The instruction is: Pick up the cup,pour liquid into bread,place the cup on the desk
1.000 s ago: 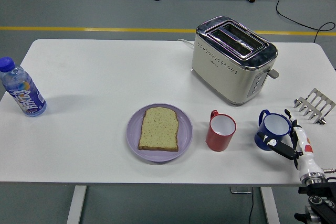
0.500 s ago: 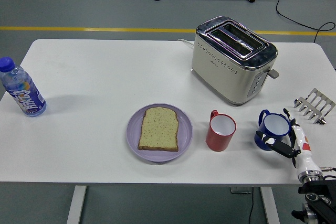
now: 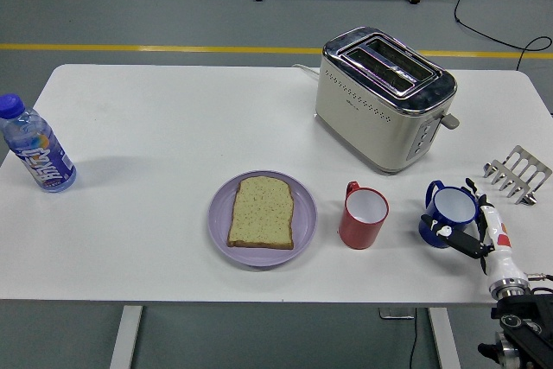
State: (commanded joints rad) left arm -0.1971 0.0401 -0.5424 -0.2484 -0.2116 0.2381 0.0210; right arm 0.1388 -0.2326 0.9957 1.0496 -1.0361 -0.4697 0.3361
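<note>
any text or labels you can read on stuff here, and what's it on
Bottle: white lettering on the blue label, too blurred to read.
Toaster: a small mark on its side, too small to read.
Red cup, blue cup, plate: no text visible.

Bare worktop (image 3: 173, 127) spreads left and centre, while a toaster (image 3: 384, 97) and a metal rack (image 3: 517, 174) crowd the right side.

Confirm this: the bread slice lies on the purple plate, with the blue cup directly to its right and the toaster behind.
Not quite. In the head view the red cup stands directly right of the purple plate; the blue cup is farther right. The bread slice and toaster are as stated.
</note>
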